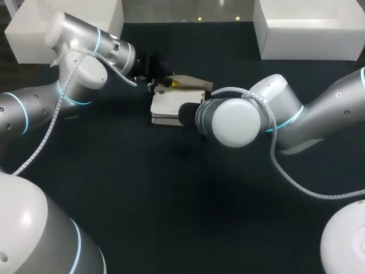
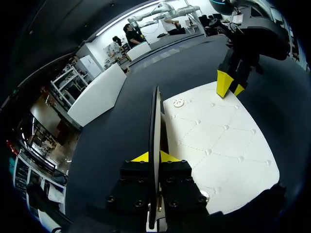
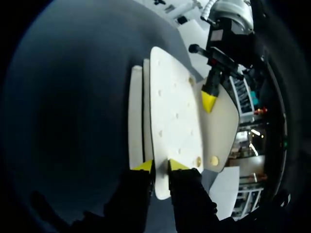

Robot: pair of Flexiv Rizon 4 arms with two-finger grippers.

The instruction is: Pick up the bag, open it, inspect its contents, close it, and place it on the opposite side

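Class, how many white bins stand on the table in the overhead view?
2. The left bin is at the table's far left corner, the right bin at its far right; more could be outside the view.

We look down on a dark table (image 1: 171, 200): a white quilted bag (image 1: 166, 107) rests near its far middle, between a left box (image 1: 25, 31) and a right box (image 1: 308, 34), both white, at the far corners.
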